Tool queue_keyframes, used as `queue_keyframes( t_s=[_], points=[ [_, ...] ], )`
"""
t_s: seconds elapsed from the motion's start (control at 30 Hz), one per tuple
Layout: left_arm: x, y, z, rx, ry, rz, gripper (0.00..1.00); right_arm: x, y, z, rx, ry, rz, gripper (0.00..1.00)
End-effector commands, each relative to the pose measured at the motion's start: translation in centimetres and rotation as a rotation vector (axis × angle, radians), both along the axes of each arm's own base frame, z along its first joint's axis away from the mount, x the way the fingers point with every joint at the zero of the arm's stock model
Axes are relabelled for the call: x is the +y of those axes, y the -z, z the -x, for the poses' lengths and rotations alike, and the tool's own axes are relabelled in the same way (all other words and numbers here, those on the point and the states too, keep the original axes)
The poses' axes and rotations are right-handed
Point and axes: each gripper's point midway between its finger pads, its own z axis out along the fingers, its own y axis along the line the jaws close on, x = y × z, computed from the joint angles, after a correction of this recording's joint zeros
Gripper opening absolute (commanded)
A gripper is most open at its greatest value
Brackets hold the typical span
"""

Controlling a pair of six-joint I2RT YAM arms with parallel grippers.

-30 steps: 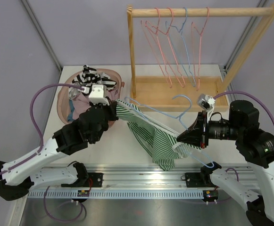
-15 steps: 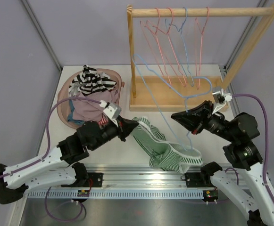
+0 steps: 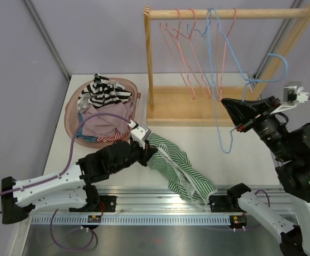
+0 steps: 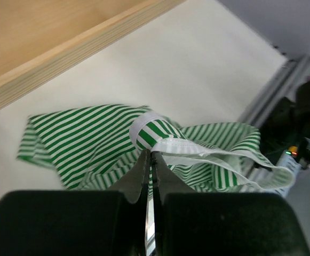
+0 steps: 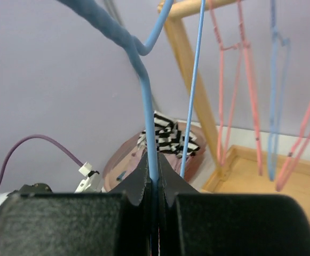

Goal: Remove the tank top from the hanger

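**Left gripper** [image 4: 150, 160]: jaws pinched together on the white-edged trim of the tank top [image 3: 181, 170], low over the middle of the table [image 3: 245, 160].

**Tank top:** green and white stripes, white binding. It is off the hanger. One end is gathered up at the left gripper. The rest lies crumpled on the table and trails toward the near edge, where its far end reaches the metal rail [image 3: 144, 193]. In the left wrist view a loop of the white binding stands up just ahead of the fingertips, with striped cloth spread flat to either side.

**Right gripper** [image 5: 153, 166]: jaws clamped on the wire of the blue hanger [image 5: 146, 106], held up in the air on the right, in front of the right end of the rack.

**Blue hanger:** bare, carrying no garment. Its hook sits above the gripper and its lower wire hangs down past the rack base, well apart from the tank top.

**Wooden rack** [image 3: 224, 13]: stands at the far side of the table. Several pink hangers [image 3: 189, 58] and a blue one hang from its top bar.

**Pink basket** [image 3: 69, 114]: far left of the table, heaped with clothes, with a black and white striped garment [image 3: 104, 93] on top.
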Motion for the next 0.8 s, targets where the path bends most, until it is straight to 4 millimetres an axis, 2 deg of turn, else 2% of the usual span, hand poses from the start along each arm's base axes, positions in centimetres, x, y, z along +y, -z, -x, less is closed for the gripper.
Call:
queue_keyframes(
  t_s=[0.0,0.03,0.07,0.1,0.13,0.17,0.23,0.27,0.33,0.4,0.43,0.5,0.53,0.57,0.6,0.63,0.67,0.7,0.77],
  points=[
    [3.9,0.0,-3.6,0.008,-0.313,-0.1,0.0,-4.3,3.3,-0.5,0.176,0.23,0.19,0.0],
    [4.4,0.2,-3.8,0.015,-0.346,-0.111,0.0,-5.3,4.7,-0.5,0.245,0.274,0.226,0.0],
    [4.6,0.1,-4.1,0.033,-0.387,-0.105,0.0,-6.8,3.8,-0.8,0.263,0.362,0.225,0.0],
    [5.8,0.5,-4.5,0.033,-0.445,-0.143,0.0,-7.7,4.1,-1.0,0.294,0.412,0.242,0.0],
    [6.2,0.7,-4.7,0.038,-0.47,-0.154,0.0,-8.6,5.1,-1.0,0.341,0.456,0.275,0.0],
    [6.4,0.9,-4.8,0.049,-0.493,-0.161,0.0,-9.9,4.9,-1.5,0.357,0.532,0.283,0.0],
    [7.1,0.9,-5.0,0.05,-0.524,-0.183,0.0,-11.1,5.5,-2.0,0.396,0.609,0.316,0.0],
    [7.2,0.9,-5.1,0.057,-0.535,-0.184,0.0,-11.9,5.7,-2.8,0.412,0.671,0.345,0.0],
    [7.2,0.9,-5.1,0.065,-0.526,-0.194,0.03,-11.9,6.6,-4.3,0.461,0.707,0.41,0.0],
    [6.9,0.8,-4.9,0.067,-0.503,-0.194,0.09,-11.4,6.0,-5.1,0.457,0.696,0.427,0.0],
    [6.7,0.6,-4.9,0.069,-0.494,-0.189,0.12,-10.8,6.1,-6.5,0.464,0.696,0.451,0.0],
    [6.6,0.1,-4.8,0.068,-0.48,-0.181,0.29,-10.6,4.6,-7.8,0.445,0.712,0.444,0.0],
    [6.6,0.0,-4.7,0.068,-0.473,-0.181,0.42,-9.5,5.2,-9.6,0.471,0.684,0.478,0.0],
    [6.5,-0.1,-4.5,0.073,-0.462,-0.181,0.68,-10.4,3.6,-10.4,0.458,0.707,0.439,0.0],
    [6.5,-0.2,-4.5,0.072,-0.458,-0.182,0.74,-10.4,3.2,-11.3,0.463,0.688,0.426,0.0],
    [6.5,-0.6,-4.3,0.072,-0.45,-0.172,0.79,-9.4,4.1,-13.1,0.505,0.627,0.426,0.0],
    [6.6,-0.6,-4.2,0.076,-0.445,-0.176,0.9,-10.3,2.7,-13.6,0.484,0.651,0.397,0.0],
    [6.7,-0.7,-4.1,0.075,-0.441,-0.178,0.99,-10.4,2.4,-14.2,0.482,0.659,0.395,0.0],
    [6.7,-1.1,-3.7,0.075,-0.414,-0.175,0.99,-10.1,2.0,-15.8,0.476,0.646,0.402,0.0]
  ],
)
